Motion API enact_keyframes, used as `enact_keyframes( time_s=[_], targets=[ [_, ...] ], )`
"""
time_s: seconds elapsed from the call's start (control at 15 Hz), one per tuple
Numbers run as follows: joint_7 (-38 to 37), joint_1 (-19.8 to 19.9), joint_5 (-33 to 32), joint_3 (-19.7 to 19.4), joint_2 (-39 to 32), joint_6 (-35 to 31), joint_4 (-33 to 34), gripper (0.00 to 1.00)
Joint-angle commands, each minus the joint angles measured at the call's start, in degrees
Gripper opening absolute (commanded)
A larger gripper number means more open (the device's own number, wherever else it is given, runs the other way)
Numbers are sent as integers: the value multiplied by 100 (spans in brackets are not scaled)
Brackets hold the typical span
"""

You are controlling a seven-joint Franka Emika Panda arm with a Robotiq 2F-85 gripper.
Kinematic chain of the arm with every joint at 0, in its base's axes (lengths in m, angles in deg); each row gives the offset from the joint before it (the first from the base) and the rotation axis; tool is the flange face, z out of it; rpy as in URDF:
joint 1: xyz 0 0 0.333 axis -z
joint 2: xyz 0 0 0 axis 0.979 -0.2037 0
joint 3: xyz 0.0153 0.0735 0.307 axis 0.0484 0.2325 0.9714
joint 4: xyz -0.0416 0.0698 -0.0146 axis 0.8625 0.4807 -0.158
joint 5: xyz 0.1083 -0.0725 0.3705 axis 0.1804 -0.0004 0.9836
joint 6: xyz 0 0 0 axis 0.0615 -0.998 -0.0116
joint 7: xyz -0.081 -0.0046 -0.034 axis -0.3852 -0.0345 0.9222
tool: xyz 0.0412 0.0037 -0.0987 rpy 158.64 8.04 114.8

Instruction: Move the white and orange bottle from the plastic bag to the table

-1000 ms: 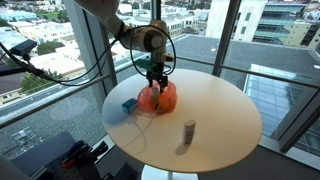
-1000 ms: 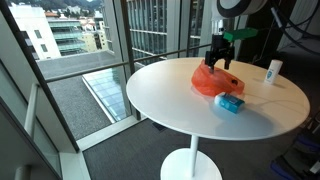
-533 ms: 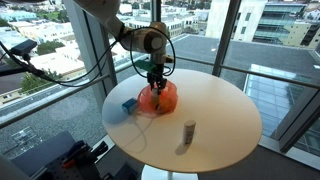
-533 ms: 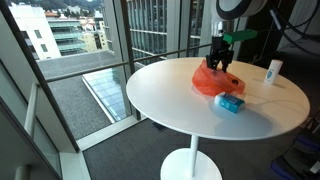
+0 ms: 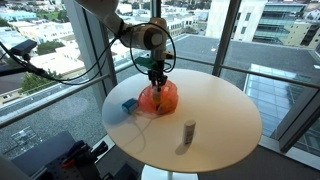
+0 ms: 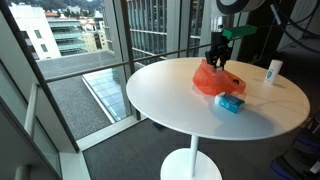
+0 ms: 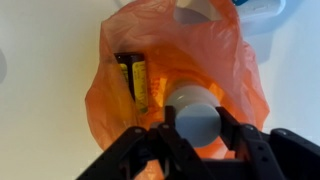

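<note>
Both exterior views oblique, mid-distance, sharing table (image 5: 220,112) (image 6: 160,92); wrist view close, straight down onto bag (image 7: 108,62).

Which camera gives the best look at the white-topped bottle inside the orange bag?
The wrist view: it looks straight down into the open orange bag, showing the bottle's round white top between the fingers. In exterior view 2 the bag's plastic and the gripper hide the bottle.
</note>
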Motion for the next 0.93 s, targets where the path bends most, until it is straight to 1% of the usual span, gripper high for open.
enact_keyframes(
  time_s=[0.0, 0.47, 0.67, 0.87],
  targets=[
    [-66, 18, 0, -16, 391, 333, 30, 20],
    [162, 206, 66, -9, 1093, 1036, -120, 20],
    [140, 373, 66, -100, 1297, 1137, -193, 20],
    [108, 630, 141, -250, 1270, 1187, -84, 20]
  ],
)
